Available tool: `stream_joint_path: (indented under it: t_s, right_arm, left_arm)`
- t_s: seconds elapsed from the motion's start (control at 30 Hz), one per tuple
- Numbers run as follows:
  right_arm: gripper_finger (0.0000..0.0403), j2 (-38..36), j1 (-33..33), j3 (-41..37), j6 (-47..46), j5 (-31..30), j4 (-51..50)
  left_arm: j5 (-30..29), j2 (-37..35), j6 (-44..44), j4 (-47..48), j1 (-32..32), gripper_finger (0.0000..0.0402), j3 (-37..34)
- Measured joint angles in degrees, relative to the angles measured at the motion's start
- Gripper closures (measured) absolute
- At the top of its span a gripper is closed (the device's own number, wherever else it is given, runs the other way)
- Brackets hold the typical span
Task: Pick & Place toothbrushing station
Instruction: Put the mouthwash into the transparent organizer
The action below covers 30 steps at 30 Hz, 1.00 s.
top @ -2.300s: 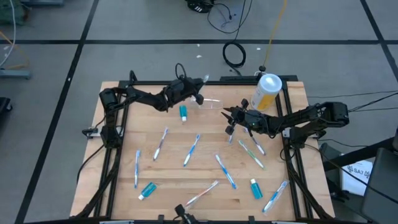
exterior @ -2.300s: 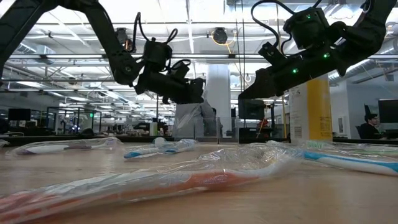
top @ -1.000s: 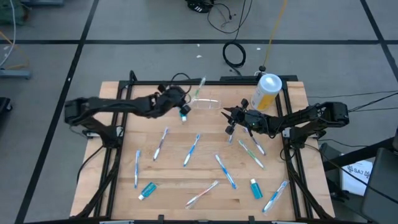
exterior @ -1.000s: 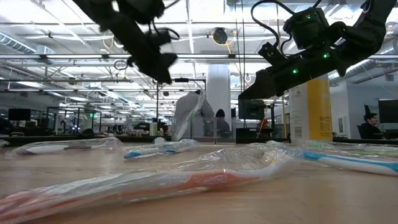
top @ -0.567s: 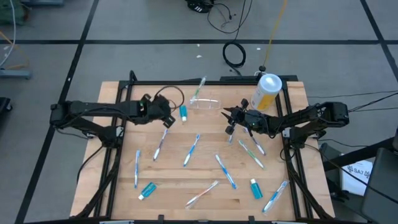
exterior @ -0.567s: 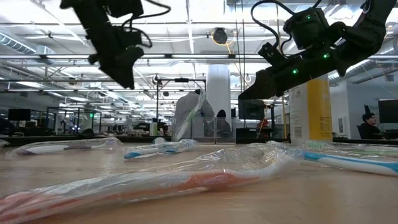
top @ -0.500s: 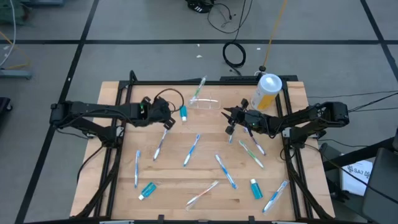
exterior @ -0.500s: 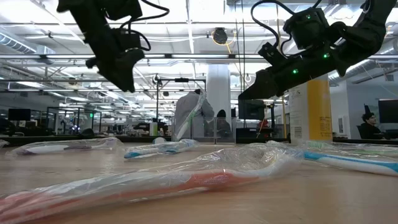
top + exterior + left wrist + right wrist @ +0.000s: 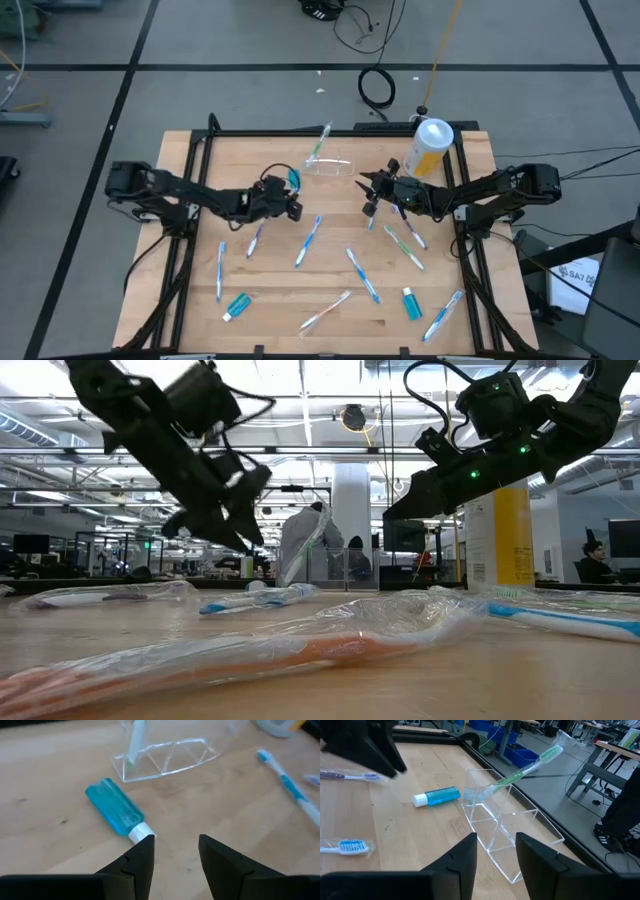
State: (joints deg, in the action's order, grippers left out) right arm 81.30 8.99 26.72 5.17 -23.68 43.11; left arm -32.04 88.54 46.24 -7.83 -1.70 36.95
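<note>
Left pincer (image 9: 289,207) is clear of the station (image 9: 335,165) now. A couple of seconds ago it was right up at it with a green brush (image 9: 320,142), and that brush now stands leaning in the station's end slot, so that drop is done. Since then the arm has swung back and come down over the desk (image 9: 280,270). Wrist view shows its pincer (image 9: 176,840) moderately wide and holding nothing, with a blue tube (image 9: 115,812) just ahead of the fingers (image 9: 142,852) and the station (image 9: 167,757) beyond that tube, well apart from the tips. In the low view it (image 9: 235,525) hangs above the wood, not touching anything. The right pincer (image 9: 372,190) hasn't budged in all this. It hovers just beside the station on the canister (image 9: 430,147) side, and its pincer (image 9: 496,837) is likewise wide and empty, with the station (image 9: 505,835) directly in front of it, close but not gripped. The station itself sits on the desk, untouched by either arm. My read: the left arm has freed the space and is hunting for the next loose item, perhaps one of the wrapped brushes (image 9: 308,240) near it. The loose brushes and tubes still have to be picked and put in the station. Clear thin walls, so a slip is the risk.
</note>
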Motion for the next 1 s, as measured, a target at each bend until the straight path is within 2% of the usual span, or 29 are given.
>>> stream_joint_path:
  t_s: [0.13,0.23,0.43,1.0]
  right_arm:
    - [0.0266,0.0,0.0,0.0,0.0,0.0,-0.1]
    - [0.0269,0.0,0.0,0.0,0.0,0.0,0.0]
    - [0.0272,0.0,0.0,0.0,0.0,0.0,-0.1]
    - [0.0273,0.0,0.0,0.0,0.0,0.0,-0.1]
  left_arm:
    - [-0.1,4.9,0.0,-5.9,-1.7,0.0243,0.0]
    - [-0.2,7.1,0.0,-6.4,-3.3,0.0243,0.0]
    - [-0.3,7.7,2.0,-5.7,-5.1,0.0243,0.0]
    - [-1.5,8.8,5.0,-5.6,-3.1,0.0243,0.1]
